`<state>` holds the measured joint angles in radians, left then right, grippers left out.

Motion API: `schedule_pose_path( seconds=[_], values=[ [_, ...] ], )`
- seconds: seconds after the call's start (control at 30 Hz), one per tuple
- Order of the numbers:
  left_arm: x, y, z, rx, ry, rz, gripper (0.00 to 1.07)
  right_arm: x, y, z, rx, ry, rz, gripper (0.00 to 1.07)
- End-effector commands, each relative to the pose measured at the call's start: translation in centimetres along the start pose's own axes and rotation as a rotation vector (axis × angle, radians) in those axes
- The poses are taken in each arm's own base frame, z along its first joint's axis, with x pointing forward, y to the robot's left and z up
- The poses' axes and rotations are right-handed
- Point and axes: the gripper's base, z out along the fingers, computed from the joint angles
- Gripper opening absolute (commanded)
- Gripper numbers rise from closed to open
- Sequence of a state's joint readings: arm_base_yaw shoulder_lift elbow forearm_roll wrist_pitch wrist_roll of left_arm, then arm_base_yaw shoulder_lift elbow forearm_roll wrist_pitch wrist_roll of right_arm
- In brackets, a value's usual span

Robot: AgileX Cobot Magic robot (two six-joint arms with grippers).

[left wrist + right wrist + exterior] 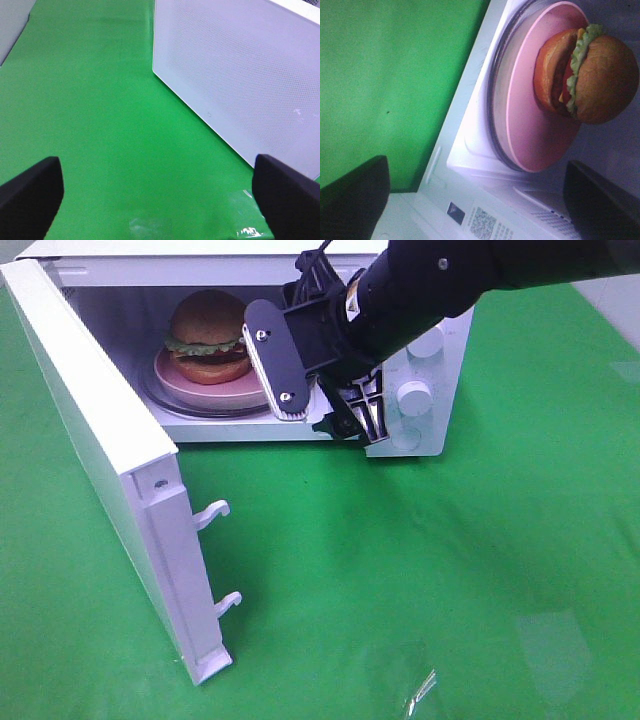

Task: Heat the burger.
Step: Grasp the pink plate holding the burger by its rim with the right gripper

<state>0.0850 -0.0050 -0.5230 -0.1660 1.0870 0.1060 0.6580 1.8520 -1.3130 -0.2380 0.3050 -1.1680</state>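
Burger (pixel 208 335) on its pink plate (pixel 176 380), seated on the glass turntable (pixel 160 398) inside the microwave (pixel 452 380), directly ahead of my right gripper (pixel 320 400) and just past its fingertips. Right gripper: jaws spread wide with nothing between them, poised at the mouth of the cavity, the plate's near rim closest to it. I read the loading step as done, since the plate sits centred on the turntable, where it can rotate freely. Door (pixel 100 430) swung fully out to one side of that gripper, latch hooks (pixel 212 512) exposed, leaving the cavity reachable; it must be shut before heating can begin. Left gripper (pixel 159 200): jaws likewise spread and empty, high over the green cloth (pixel 100 100), with the door's perforated outer face (pixel 240 75) ahead of it and toward one fingertip, a position from which I could push the door closed. That gripper is probably clear of the door, though the wrist view does not show the gap plainly. Control knobs (pixel 413 395) lie just beside the right gripper's wrist
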Motion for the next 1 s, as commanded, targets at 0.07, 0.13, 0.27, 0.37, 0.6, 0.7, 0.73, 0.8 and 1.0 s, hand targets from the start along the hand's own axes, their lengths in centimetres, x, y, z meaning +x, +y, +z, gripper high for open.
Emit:
schedule_pose_path(
  seconds=[0.07,0.13,0.27,0.37,0.6,0.7,0.73,0.8,1.0],
  values=[
    [0.0,-0.1,0.0,0.005,-0.017,-0.002,0.94,-0.5,-0.5,1.4,0.008,-0.011,0.013,0.90],
    [0.0,-0.1,0.0,0.005,-0.017,-0.002,0.94,-0.6,-0.5,1.9,0.005,-0.013,0.021,0.89],
    [0.0,-0.1,0.0,0.005,-0.017,-0.002,0.94,-0.7,-0.5,3.2,-0.002,-0.015,0.030,0.88],
    [0.0,-0.1,0.0,0.005,-0.017,-0.002,0.94,-0.8,-0.5,3.8,-0.006,-0.014,0.032,0.88],
    [0.0,-0.1,0.0,0.005,-0.017,-0.002,0.94,-1.0,-1.0,5.7,-0.002,-0.014,0.085,0.87],
    [0.0,-0.1,0.0,0.005,-0.017,-0.002,0.94,-1.1,-1.0,7.0,-0.010,-0.012,0.089,0.87],
    [0.0,-0.1,0.0,0.005,-0.017,-0.002,0.94,-1.1,-1.0,7.0,-0.010,-0.012,0.089,0.87],
    [0.0,-0.1,0.0,0.005,-0.017,-0.002,0.94,-1.1,-0.9,7.7,-0.014,-0.012,0.095,0.87],
    [0.0,0.0,0.0,0.004,-0.017,-0.001,0.94,-1.1,-0.5,9.4,-0.037,-0.010,0.112,0.86]
  ],
)
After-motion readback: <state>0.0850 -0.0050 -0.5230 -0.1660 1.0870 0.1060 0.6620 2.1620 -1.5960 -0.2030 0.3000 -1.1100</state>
